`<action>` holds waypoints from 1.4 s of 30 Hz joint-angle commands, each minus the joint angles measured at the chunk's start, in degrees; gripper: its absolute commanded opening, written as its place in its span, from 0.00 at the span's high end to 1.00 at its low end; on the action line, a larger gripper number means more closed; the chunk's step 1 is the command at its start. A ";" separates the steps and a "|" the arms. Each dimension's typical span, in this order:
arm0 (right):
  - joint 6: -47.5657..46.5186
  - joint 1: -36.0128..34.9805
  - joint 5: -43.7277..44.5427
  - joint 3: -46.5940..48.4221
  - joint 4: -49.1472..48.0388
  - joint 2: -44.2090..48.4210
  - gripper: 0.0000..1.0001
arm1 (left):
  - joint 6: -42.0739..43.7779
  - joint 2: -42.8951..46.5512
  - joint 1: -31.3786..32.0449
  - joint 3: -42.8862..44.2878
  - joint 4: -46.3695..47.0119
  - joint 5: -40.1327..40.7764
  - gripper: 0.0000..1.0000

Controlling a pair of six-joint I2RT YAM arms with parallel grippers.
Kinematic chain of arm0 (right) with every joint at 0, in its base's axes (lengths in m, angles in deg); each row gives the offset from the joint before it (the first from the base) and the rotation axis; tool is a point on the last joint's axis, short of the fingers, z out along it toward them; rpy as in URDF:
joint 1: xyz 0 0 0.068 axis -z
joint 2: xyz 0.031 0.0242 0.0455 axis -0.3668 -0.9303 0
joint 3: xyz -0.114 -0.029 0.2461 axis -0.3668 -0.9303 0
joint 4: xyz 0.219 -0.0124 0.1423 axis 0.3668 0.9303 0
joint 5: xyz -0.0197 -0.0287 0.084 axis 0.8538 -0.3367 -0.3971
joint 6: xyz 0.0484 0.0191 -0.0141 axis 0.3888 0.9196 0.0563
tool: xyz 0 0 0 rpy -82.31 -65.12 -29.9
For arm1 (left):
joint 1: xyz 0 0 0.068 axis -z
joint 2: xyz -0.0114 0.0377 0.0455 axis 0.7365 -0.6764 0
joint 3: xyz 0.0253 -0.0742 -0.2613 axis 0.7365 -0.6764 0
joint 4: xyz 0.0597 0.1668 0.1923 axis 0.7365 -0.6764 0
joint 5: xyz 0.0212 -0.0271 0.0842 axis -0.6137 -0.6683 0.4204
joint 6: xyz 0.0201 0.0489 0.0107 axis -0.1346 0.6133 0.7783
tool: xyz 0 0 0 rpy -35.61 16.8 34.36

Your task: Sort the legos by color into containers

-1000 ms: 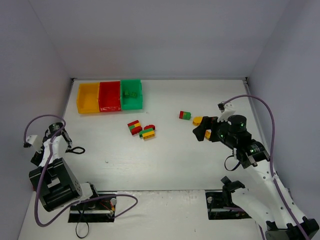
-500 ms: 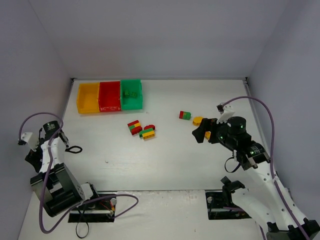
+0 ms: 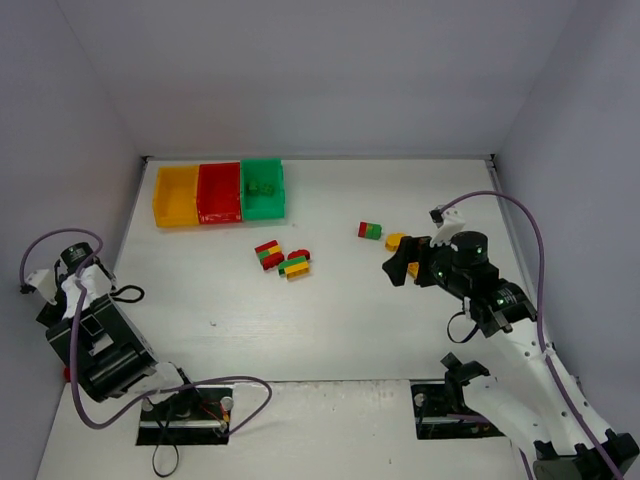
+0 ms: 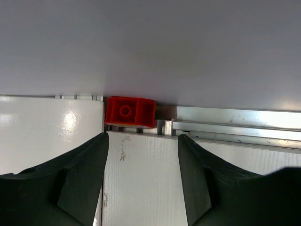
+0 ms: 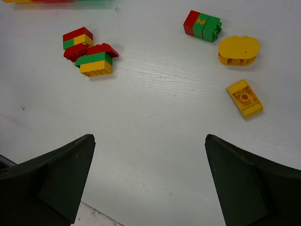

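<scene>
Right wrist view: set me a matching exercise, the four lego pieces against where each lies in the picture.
Pieces:
1. oval brick
2. sloped brick
3. numbered block
4. clump

Places:
A. far left
B. lowest, at the right
C. topmost, red and green
D. yellow, between the other two right-hand pieces

Pairs: 1-D, 2-B, 3-C, 4-A

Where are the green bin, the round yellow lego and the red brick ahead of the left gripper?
green bin [image 3: 263, 211], top external view, on its near wall.
round yellow lego [image 5: 238, 48], right wrist view, on its top face.
red brick [image 4: 136, 112], left wrist view, on its top face beside the stud.
</scene>
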 commanded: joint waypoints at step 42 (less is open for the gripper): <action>0.77 -2.49 -4.77 0.10 -3.22 3.40 0.00 | 12.33 -2.80 4.62 17.19 -24.47 -16.07 0.63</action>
